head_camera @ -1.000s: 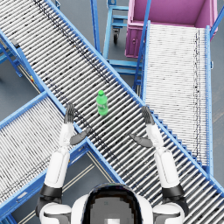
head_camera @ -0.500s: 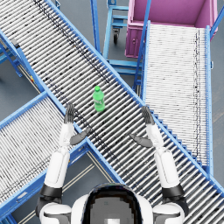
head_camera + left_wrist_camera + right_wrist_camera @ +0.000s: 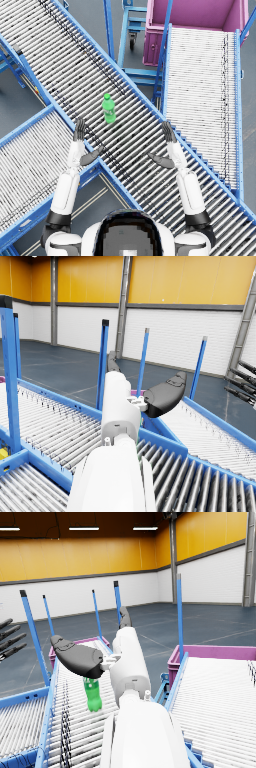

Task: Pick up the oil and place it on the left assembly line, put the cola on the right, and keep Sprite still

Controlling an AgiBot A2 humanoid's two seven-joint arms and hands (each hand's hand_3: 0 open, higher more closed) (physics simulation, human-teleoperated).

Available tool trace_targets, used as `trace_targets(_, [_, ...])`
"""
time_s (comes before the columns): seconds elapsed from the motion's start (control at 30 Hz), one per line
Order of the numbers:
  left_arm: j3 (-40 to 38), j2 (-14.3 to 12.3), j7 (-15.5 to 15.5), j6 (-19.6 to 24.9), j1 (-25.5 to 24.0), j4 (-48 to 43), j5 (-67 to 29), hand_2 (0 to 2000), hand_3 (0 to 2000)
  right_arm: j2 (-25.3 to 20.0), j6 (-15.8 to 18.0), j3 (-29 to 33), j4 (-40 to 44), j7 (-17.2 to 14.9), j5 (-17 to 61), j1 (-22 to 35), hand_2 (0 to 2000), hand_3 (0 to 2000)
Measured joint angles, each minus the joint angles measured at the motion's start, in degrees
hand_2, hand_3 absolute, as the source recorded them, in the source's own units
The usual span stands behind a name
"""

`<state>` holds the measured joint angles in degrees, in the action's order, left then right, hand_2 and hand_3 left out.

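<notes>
Sprite (image 3: pixel 108 108) is the one bottle we must leave alone, and it is the only bottle we can see: no oil or cola in any view. Nearest us, both hands hover over the near end of the middle belt (image 3: pixel 131 150). The left hand (image 3: pixel 81 146) is above the belt's left edge, and the right hand (image 3: pixel 165 148) is above its rollers, toward the right edge. Each is empty, with fingers straight and thumb held well out, touching nothing. Further up the belt the green bottle stands upright about mid-width, ahead of both hands and well apart from them. The left line (image 3: pixel 30 165) runs off the belt's left side and the right line (image 3: pixel 200 100) off its right. A pink bin (image 3: pixel 200 12) sits beyond the far end of the right line.

We judge that the step in hand is to wait. To do it well, we hold both hands above the belt and out of the bottle's lane — no thumb dipping to the rollers, no reach toward green. We leave the hands spread so they are ready for oil or cola when one shows.
</notes>
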<state>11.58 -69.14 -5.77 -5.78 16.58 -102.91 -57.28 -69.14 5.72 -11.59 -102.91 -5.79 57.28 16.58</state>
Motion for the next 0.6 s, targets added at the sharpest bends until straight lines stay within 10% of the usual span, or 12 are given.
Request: trace_targets(0.6, [0.0,0.0,0.0,0.0,0.0,0.0,0.0,0,0,0.0,0.0,0.0,0.0,0.0,0.0,0.0,0,0])
